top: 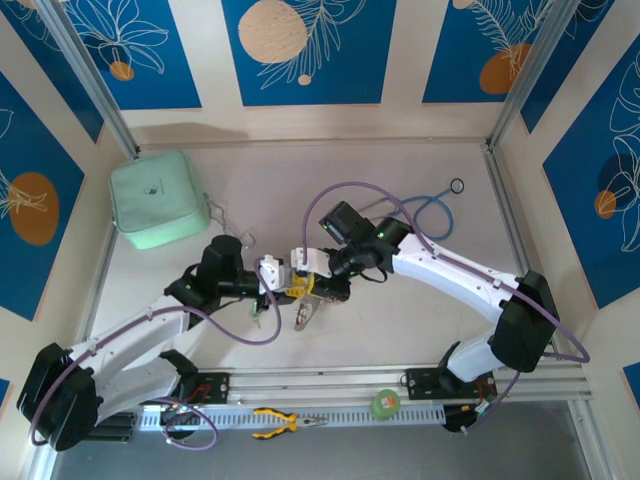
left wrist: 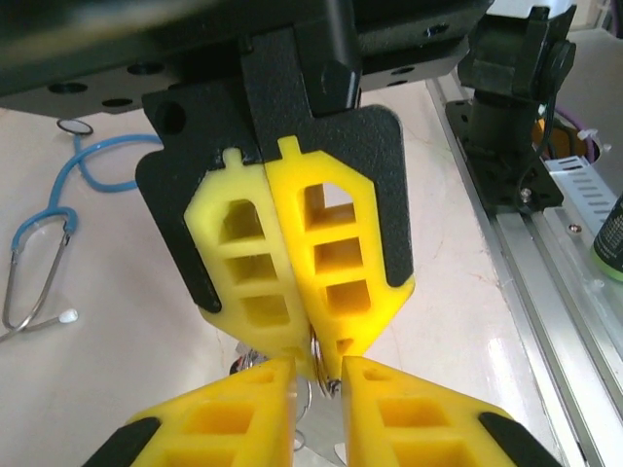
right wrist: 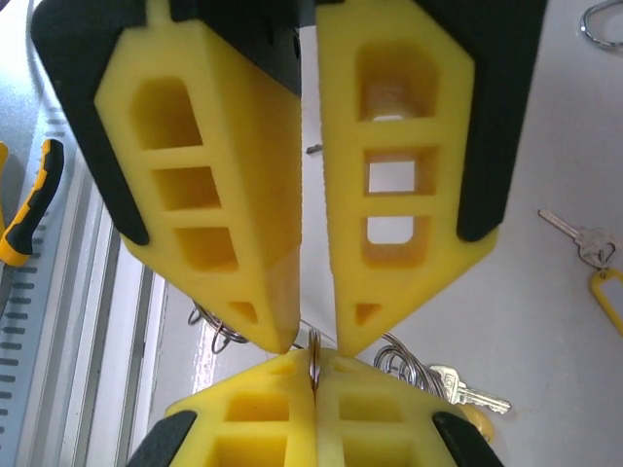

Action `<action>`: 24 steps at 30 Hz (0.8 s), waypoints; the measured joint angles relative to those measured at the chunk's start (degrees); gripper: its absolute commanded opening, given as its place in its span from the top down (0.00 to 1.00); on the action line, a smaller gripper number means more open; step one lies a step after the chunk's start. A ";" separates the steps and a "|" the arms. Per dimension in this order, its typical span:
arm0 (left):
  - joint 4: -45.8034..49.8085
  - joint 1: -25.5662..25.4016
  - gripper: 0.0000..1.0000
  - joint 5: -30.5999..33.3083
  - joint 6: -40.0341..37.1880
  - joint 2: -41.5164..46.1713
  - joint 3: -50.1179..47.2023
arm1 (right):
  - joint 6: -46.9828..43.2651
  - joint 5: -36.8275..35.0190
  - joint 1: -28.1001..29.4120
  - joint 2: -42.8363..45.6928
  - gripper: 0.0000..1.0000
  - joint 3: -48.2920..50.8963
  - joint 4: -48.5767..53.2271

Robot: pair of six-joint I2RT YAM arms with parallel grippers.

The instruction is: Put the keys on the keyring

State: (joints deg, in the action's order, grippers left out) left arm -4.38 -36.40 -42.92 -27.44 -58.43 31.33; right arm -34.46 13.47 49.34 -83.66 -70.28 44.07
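Between both grippers (pinched): keyring (right wrist: pixel 314 352).

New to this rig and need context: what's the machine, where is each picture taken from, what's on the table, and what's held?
The machine is two robot arms bolted to a table, the left arm and the right arm. Each ends in two yellow fingers. One picture looks down from above. The other two come from cameras on the wrists, where the arm's own fingers are at the bottom edge and the other arm's fingers face them.

The right gripper has its jaws shut on a small metal ring. The left gripper has its jaws slightly apart around the same ring. I can't tell whether it pinches it.

On the table are loose keys, a blue stethoscope and a green pouch. Yellow pliers lie at the near edge.
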 measured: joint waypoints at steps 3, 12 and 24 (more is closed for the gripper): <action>0.52 0.00 0.84 0.09 -0.37 -0.20 0.02 | 0.09 -0.11 0.00 0.00 1.00 0.26 -0.20; 0.92 0.00 0.83 0.52 -1.49 -0.87 0.07 | 0.94 -0.66 0.02 -0.02 1.00 0.35 -1.05; 0.04 0.07 1.00 1.27 0.09 -1.84 -0.04 | 5.25 -1.09 0.04 0.46 1.00 2.75 -4.81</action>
State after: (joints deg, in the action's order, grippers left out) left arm -4.34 -36.34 -41.65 -27.35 -60.27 31.29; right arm -29.21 12.38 49.39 -83.20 -67.53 39.27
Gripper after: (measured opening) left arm 0.070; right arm 0.050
